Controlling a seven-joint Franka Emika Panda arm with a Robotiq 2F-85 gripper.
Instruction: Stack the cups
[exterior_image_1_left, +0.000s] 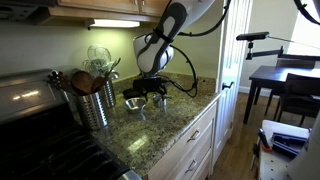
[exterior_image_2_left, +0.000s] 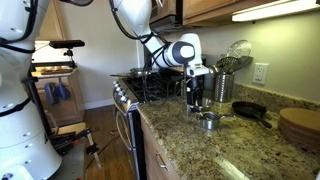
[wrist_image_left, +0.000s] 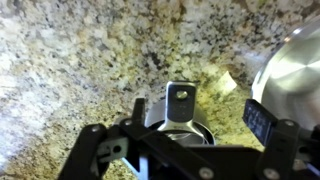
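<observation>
1. The gripper (wrist_image_left: 196, 114) hangs low over the granite counter (exterior_image_1_left: 150, 138) with its jaws spread wide. It has hold of nothing; a finger shows on each side in the wrist view.
2. Between those fingers lies a small cup (wrist_image_left: 181, 100), with its flat handle pointing away from the camera and its bowl partly hidden under the gripper body. It rests on the stone, untouched as far as can be seen.
3. A larger cup (wrist_image_left: 292, 70) sits just beside it at the right edge of the wrist view, also on the counter. In both exterior views the cups (exterior_image_1_left: 133, 103) (exterior_image_2_left: 208, 121) show as small shiny shapes under and next to the gripper.
4. Judged step: lining up to pick the small cup, with no stacking done yet. The next move calls for settling lower, closing on the rim or handle, lifting, then carrying it sideways over the larger cup and setting it inside.
5. Room: the ribbed canister (exterior_image_1_left: 96, 102) of wooden spoons stands near on one side and a dark pan (exterior_image_2_left: 250, 110) lies on the other. The stove (exterior_image_2_left: 150, 85) and the counter's front edge are close by. Open stone lies towards that edge, so a short, low carry seems safest.
</observation>
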